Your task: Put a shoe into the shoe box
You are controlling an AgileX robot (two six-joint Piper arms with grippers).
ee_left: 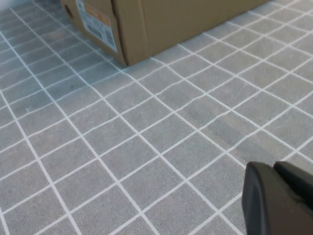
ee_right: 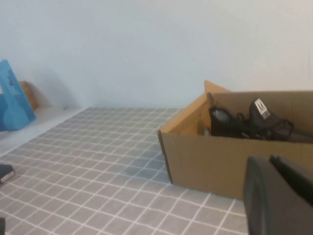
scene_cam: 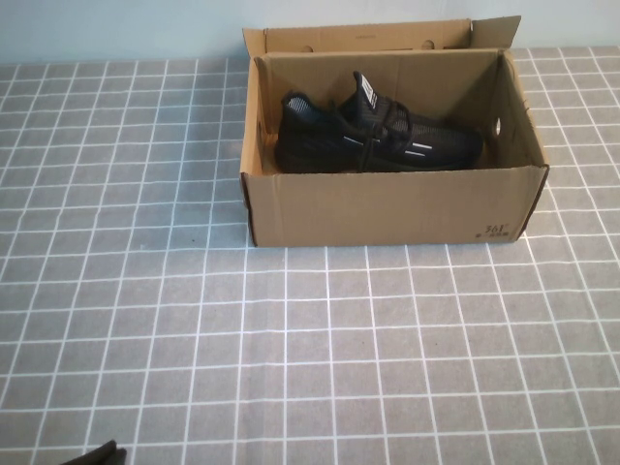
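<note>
Our left end effector (ee_left: 281,198) sits low over the counter (scene_cam: 291,368), closed on nothing; our right end effector (ee_right: 279,196) hangs well in front of the box (scene_cam: 387,208), also closed on nothing. We should keep both clear. The knit shoe (scene_cam: 378,140) lies inside the stiff cardboard walls.

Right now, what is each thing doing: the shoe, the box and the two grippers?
Shoe: upright inside the box, toe toward the robot's right.
Box: open, lid flap folded back.
Left gripper: low over the table, well away from the box, holding nothing.
Right gripper: well in front of the box, holding nothing.
</note>
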